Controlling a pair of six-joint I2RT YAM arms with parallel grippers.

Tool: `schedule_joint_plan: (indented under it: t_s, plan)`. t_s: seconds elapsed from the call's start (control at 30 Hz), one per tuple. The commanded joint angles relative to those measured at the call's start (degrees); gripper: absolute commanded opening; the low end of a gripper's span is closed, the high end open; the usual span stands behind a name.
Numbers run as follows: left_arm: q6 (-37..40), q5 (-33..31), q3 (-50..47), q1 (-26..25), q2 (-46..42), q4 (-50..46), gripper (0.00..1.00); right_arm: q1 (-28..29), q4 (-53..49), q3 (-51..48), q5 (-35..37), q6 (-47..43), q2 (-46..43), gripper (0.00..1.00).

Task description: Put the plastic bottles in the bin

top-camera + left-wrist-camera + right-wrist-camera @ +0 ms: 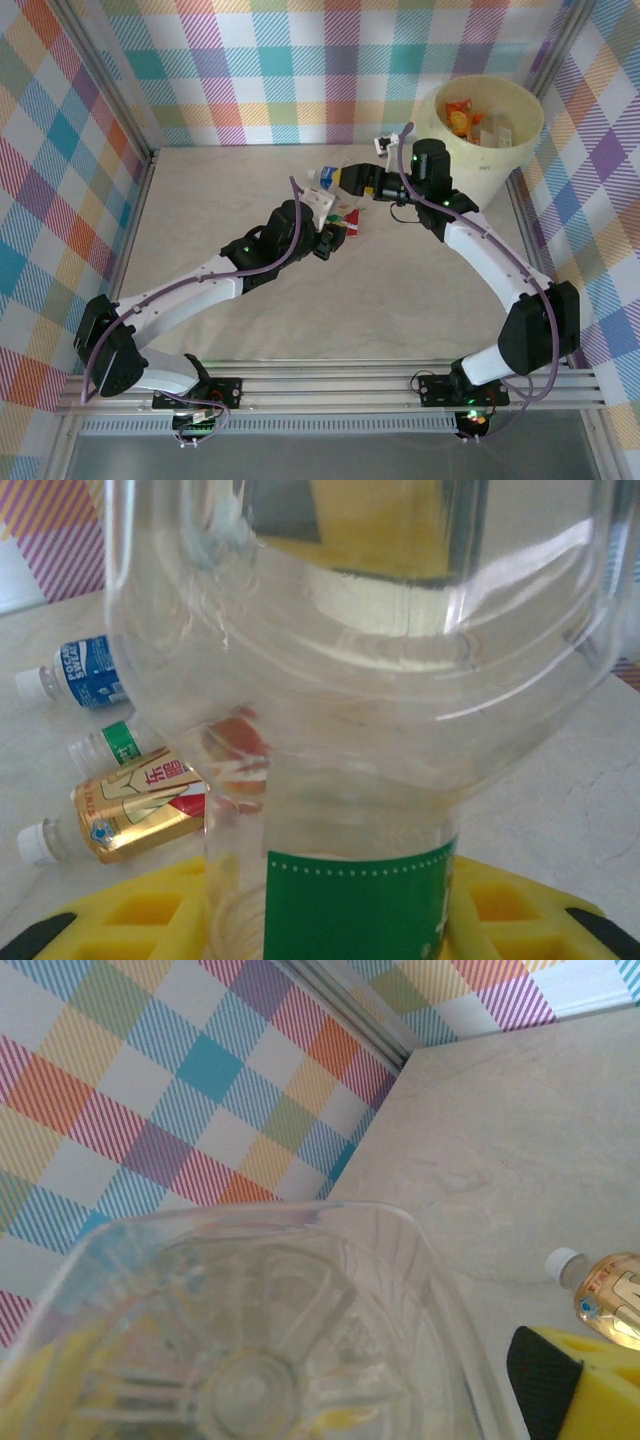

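Checked walls enclose a pale counter (250, 180), with the bin (505, 165) at its far right corner, several bottles already inside. Above mid-counter the left tool (330, 925) is clamped on a clear green-labelled bottle (350, 730), whose long axis runs toward the right tool (358, 182), base end foremost. That base sits close beside the right tool's yellow pad (590, 1390); whether it grips cannot be told. The bin lies right and far of the bottle, so the right arm is judged nearer. The loose bottles (130, 805) lie on the counter to the left, apparently clear of that route.
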Motion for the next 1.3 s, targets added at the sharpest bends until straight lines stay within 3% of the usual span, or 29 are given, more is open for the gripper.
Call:
schedule_joint_plan:
  t_s: [0.0, 0.37, 0.47, 0.57, 0.7, 0.8, 0.97, 1.27]
  plan:
    - [0.9, -2.5, 0.4, -0.6, -0.9, 3.4, 0.26, 0.3, -0.6, 2.3, 0.3, 0.1, -0.2, 0.82]
    - [0.4, -2.0, 1.4, -0.5, 0.4, 2.6, 0.30, 0.3, -4.2, 3.4, 0.0, -3.9, -0.7, 0.47]
    - [-0.7, -3.4, 1.7, -0.5, 0.5, 2.0, 0.49, 0.2, -4.7, 3.7, 1.5, -4.6, -0.8, 0.43]
    - [-2.1, -6.0, 1.1, -0.4, -0.1, 2.6, 0.81, -0.1, -7.5, 5.0, 3.0, -6.2, -0.6, 0.39]
    - [-3.3, -6.6, -1.1, 0.1, -2.0, 5.7, 0.95, -1.0, -10.9, 6.6, 5.4, -8.1, -0.4, 0.37]
    - [-4.9, -6.8, -3.1, 0.6, -3.9, 8.3, 0.98, -2.8, -12.4, 7.2, 8.1, -8.9, -0.9, 0.36]
    - [-8.3, -12.1, -7.0, 0.8, -7.6, 12.2, 1.00, -8.0, -13.7, 8.7, 13.7, -10.6, -2.8, 0.36]
    - [-13.8, -17.5, -10.8, 2.5, -10.7, 10.8, 1.00, -17.2, -10.2, 13.1, 27.1, -16.7, -6.4, 0.35]
